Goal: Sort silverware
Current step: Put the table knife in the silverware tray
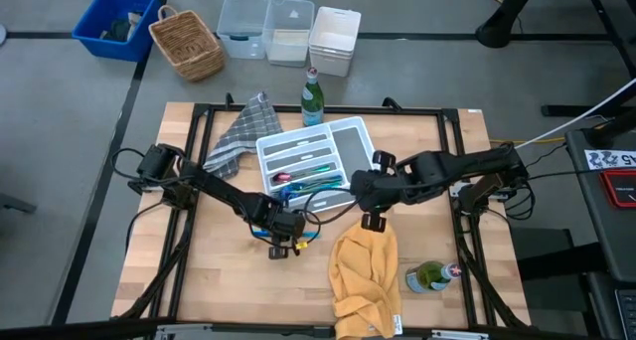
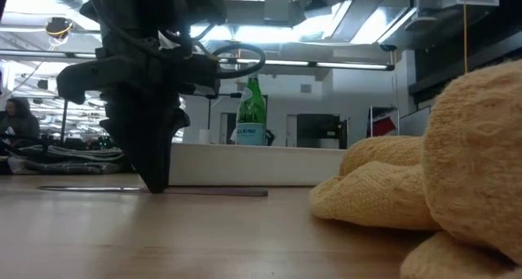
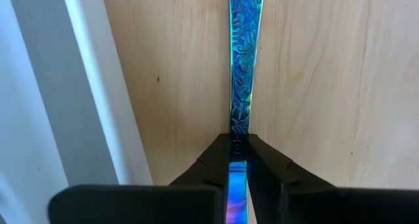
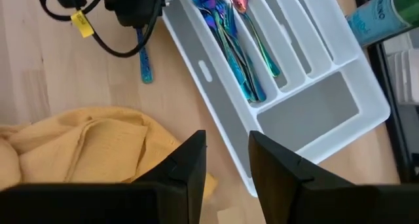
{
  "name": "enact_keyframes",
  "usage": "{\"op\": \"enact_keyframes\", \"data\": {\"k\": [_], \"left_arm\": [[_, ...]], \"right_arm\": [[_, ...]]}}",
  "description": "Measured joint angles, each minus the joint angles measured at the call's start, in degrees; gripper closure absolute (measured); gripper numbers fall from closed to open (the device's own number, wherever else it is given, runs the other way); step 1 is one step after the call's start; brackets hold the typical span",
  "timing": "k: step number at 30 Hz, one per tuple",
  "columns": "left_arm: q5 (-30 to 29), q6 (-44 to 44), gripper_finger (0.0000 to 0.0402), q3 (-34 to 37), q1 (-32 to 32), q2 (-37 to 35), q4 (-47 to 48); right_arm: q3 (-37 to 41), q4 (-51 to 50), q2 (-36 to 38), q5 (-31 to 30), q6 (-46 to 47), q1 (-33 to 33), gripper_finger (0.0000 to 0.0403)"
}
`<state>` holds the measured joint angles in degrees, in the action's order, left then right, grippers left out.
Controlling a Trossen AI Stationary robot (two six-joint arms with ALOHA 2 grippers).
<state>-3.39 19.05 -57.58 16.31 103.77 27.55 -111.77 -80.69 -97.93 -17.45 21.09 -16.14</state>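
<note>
On the wooden table (image 1: 199,280), the white divided tray (image 1: 350,139) holds several sorted pieces. Just near of it, the left gripper (image 3: 237,160) clamps a blue patterned utensil (image 3: 242,60) lying flat. The right gripper (image 4: 226,162) hovers, fingers apart. So thin a handle could slip if lifted askew.

The wooden table (image 1: 199,280) carries a white tray (image 1: 350,139), yellow cloth (image 1: 363,275), checked cloth (image 1: 240,133) and two bottles (image 1: 313,96).
</note>
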Motion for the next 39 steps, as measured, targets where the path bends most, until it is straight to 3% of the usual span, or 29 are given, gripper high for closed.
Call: {"op": "enact_keyframes", "data": {"k": [10, 15, 24, 32, 39], "left_arm": [[-0.44, 0.02, 0.0373, 0.12, 2.67, -0.55, -1.73], [-0.53, 0.92, 0.0370, 0.17, 4.19, -0.55, -2.97], [-3.70, 3.39, 0.0369, 0.17, 6.26, -0.55, -3.15], [-5.44, 3.52, 0.0369, 0.17, 6.69, -0.57, -3.46], [-6.66, 3.50, 0.0369, 0.17, 6.58, -0.59, -6.90]], "right_arm": [[10.85, 7.08, -0.04, 1.55, 7.56, 0.00, 0.0285], [20.32, 18.36, -0.04, 5.29, 9.02, 0.00, 0.0285], [38.29, 47.32, -0.04, 15.26, 9.21, 0.00, 0.0285], [48.26, 65.63, -0.07, 15.58, 9.26, 0.00, 0.0285], [51.52, 71.18, -0.38, 15.56, 9.19, 0.00, 0.0285]]}}
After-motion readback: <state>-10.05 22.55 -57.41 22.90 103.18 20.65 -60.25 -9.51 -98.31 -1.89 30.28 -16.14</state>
